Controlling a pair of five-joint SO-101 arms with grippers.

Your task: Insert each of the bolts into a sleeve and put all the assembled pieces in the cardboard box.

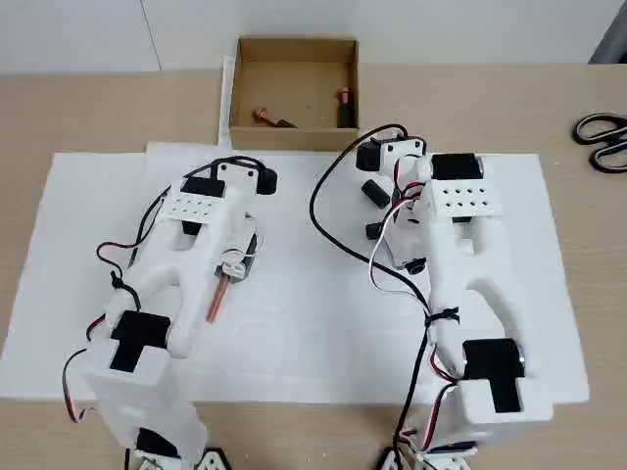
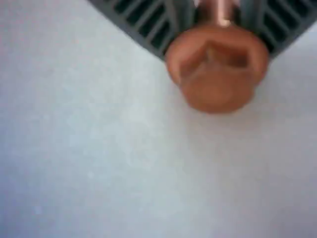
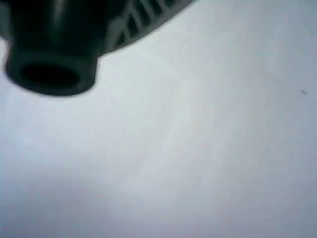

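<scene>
Bolt [image 2: 216, 74]: copper, clamped in left gripper [image 1: 238, 264], head out over white sheet [image 1: 294, 333].
Sleeve [image 3: 49, 74]: black, pinched by right gripper [image 3: 74, 22].
Loose sleeves [image 1: 374, 192]: two, laid on the sheet by right arm.
Cardboard box [image 1: 235, 98]: two assembled pieces [image 1: 272, 118] held inside.

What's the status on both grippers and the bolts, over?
Left gripper shut on copper bolt. Right gripper shut on black sleeve. Two assembled pieces in cardboard box. Black cable loops between them.
</scene>
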